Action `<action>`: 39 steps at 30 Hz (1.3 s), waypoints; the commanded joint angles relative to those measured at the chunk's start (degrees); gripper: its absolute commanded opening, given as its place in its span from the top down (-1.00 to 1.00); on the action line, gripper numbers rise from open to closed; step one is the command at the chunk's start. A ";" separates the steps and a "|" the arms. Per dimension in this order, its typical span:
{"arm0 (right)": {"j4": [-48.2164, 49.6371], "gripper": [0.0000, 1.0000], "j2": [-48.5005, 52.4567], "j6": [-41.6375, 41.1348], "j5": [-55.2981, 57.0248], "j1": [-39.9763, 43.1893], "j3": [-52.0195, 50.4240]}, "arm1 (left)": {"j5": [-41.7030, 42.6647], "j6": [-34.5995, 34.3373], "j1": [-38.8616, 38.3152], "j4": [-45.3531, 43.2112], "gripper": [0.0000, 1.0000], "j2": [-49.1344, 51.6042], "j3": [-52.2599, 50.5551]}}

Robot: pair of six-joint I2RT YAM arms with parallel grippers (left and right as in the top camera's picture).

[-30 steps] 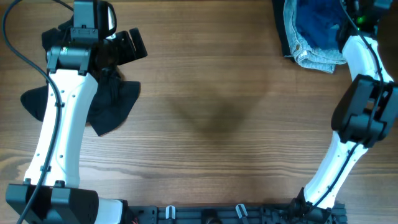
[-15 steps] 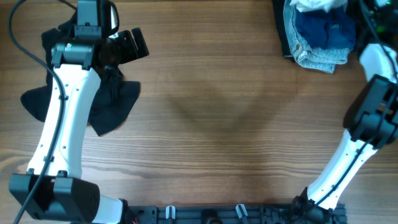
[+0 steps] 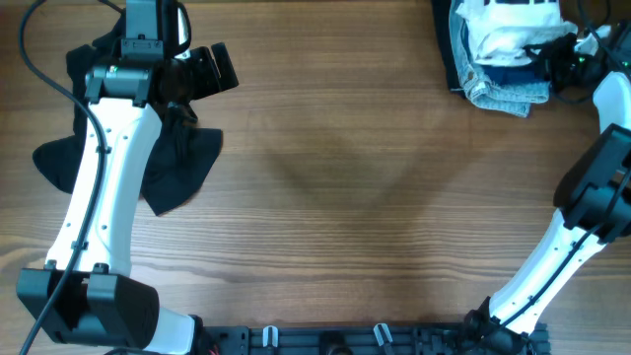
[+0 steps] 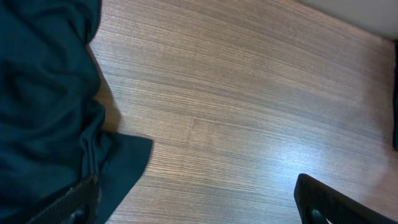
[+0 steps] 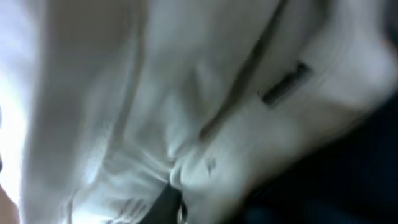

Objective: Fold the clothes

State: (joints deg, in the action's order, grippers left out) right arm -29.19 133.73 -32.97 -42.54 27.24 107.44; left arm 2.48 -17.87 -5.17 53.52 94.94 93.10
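Far left, crumpled on the brown wood-grain table (image 3: pixel 345 187) and partly under the white left arm (image 3: pixel 99 197): a plain black soft garment (image 3: pixel 177 173), unfolded, one flap spread toward the middle. Just above it, the left gripper (image 3: pixel 209 71), fingers spread wide, holding nothing, poised over wood beside the black cloth's edge. Across the middle, only wood.

Top right, a heap: light-blue denim jeans (image 3: pixel 503 94) at the bottom, a navy-blue garment (image 3: pixel 513 69) over them, and on top a bunched, wrinkled thin white T-shirt (image 3: pixel 508 25). Up against the shirt's right side, the right gripper (image 3: pixel 554 54). Wrist view filled with blurred white folds, one dark fingertip barely showing at the bottom. Nearly shut on the shirt; cannot tell whether starting to open.

Likely step: letting go of the white shirt on top of the heap. To do it well:
- Open the fingers wide enough to free the white cloth, with no fold left caught.
- Lift the emptied gripper straight up, high enough to clear the heap.
- Leave jeans and navy cloth alone.
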 commanded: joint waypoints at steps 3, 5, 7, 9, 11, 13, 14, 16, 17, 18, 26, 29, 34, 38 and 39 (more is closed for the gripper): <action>-10.75 0.35 -1.60 12.33 7.37 -1.70 -0.52 | 0.68 0.74 0.15 -0.17 -0.99 0.55 -0.11; -12.37 0.31 -2.95 13.62 8.41 -1.20 -0.52 | 0.66 0.76 0.15 -0.17 -0.99 0.55 -0.09; -13.62 0.22 -5.31 14.97 9.92 -0.83 -0.52 | 0.66 0.96 0.15 -0.17 -1.00 0.55 -0.09; -14.36 0.12 -8.13 15.58 11.47 -0.76 -0.50 | 0.66 0.96 0.15 -0.17 -1.00 0.55 -0.11; -14.53 -0.09 -11.08 17.44 11.74 -0.76 -0.52 | 0.66 0.96 0.15 -0.20 -0.99 0.57 -0.09; -14.62 -0.22 -13.77 18.27 11.82 -0.81 -0.52 | 0.66 0.96 0.15 -0.20 -0.99 0.57 -0.09; -14.62 -0.24 -15.32 18.78 11.67 -0.83 -0.52 | 0.66 0.96 0.15 -0.17 -0.99 0.57 -0.11; -14.36 -0.26 -17.29 19.93 11.74 -1.22 -0.52 | 0.66 0.96 0.15 -0.20 -0.99 0.57 -0.09; -14.01 -0.26 -17.92 21.09 11.72 -1.68 -0.52 | 0.63 0.98 0.15 -0.20 -0.99 0.57 -0.09; -13.40 -0.27 -18.32 21.51 12.13 -2.21 -0.52 | 0.61 1.07 0.15 -0.22 -1.00 0.57 -0.09; 4.48 -0.93 -14.86 25.68 23.93 -9.60 -1.18 | 0.44 1.16 0.15 -1.49 -0.99 0.72 -0.11; 14.99 -0.99 -10.43 27.45 30.32 -12.46 -1.18 | 0.44 1.14 0.15 -1.88 -0.99 0.76 -0.11; 19.56 -0.99 -3.23 25.79 39.17 -14.23 -1.18 | 0.42 1.16 0.15 -1.86 -1.00 0.79 -0.11; 11.74 -0.99 1.38 21.18 41.20 -13.49 -1.68 | 0.24 1.16 0.15 -2.01 -0.99 0.76 -0.09; 11.28 -0.99 1.99 20.90 41.27 -13.33 -1.97 | -0.04 1.14 0.15 -2.08 -0.99 0.79 -0.09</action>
State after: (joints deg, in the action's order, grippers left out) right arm -13.96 132.29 -7.84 -6.13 12.64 106.87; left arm 2.85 -17.67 -5.17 51.79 95.00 93.10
